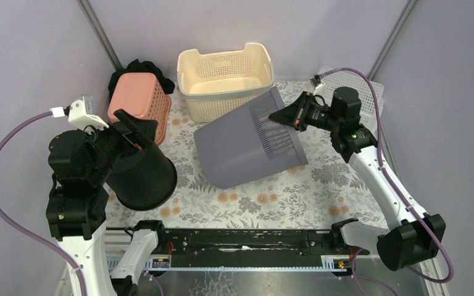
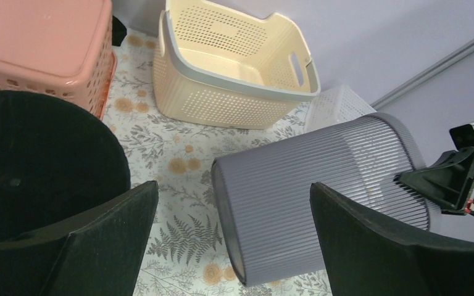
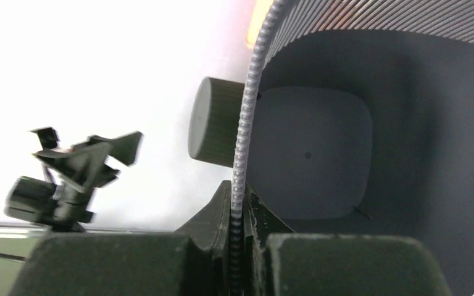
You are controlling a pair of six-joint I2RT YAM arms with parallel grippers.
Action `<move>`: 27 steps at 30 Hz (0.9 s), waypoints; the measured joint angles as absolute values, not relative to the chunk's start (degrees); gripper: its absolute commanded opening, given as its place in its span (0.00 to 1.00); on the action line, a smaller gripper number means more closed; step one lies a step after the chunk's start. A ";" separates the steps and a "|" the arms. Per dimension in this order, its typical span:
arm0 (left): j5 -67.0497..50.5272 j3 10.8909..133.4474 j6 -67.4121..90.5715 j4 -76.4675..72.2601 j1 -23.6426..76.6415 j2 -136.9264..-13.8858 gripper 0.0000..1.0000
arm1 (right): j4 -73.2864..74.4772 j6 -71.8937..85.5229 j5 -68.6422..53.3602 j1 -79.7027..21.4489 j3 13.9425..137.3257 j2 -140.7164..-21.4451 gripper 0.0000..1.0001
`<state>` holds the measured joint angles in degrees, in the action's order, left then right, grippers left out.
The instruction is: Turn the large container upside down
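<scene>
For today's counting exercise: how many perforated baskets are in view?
3: pink basket, overturned, back left; cream basket, back centre; white basket, back right, partly hidden behind the right arm.

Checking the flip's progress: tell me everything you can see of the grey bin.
The grey bin is ribbed plastic, rounded-square in section, with a rim band and a smooth inside. It is tipped over on its side, base end in the air above the flowered cloth, mouth raised toward the right gripper, which is shut on its rim.
</scene>
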<state>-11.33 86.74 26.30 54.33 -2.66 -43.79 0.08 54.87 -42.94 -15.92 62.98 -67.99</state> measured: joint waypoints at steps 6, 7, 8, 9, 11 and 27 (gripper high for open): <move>-10.15 84.58 26.35 54.43 -2.66 -44.77 1.00 | -28.27 74.00 -49.47 -7.35 51.99 -69.17 0.00; -10.11 84.40 26.35 54.35 -2.66 -45.10 1.00 | -34.74 77.95 -50.09 -6.39 50.41 -70.32 0.00; -10.09 84.36 26.37 54.35 -2.66 -45.54 1.00 | -40.56 81.71 -50.33 -5.76 49.25 -71.88 0.00; -10.09 84.36 26.39 54.19 -2.66 -46.02 1.00 | -45.67 84.97 -50.39 -5.48 48.47 -73.54 0.00; -10.11 84.38 26.39 53.78 -2.66 -47.18 1.00 | -59.24 93.23 -50.04 -5.28 46.68 -78.74 0.00; -16.36 82.74 29.19 46.00 -2.66 -53.25 1.00 | -86.11 108.38 -41.06 -7.66 31.81 -88.23 0.00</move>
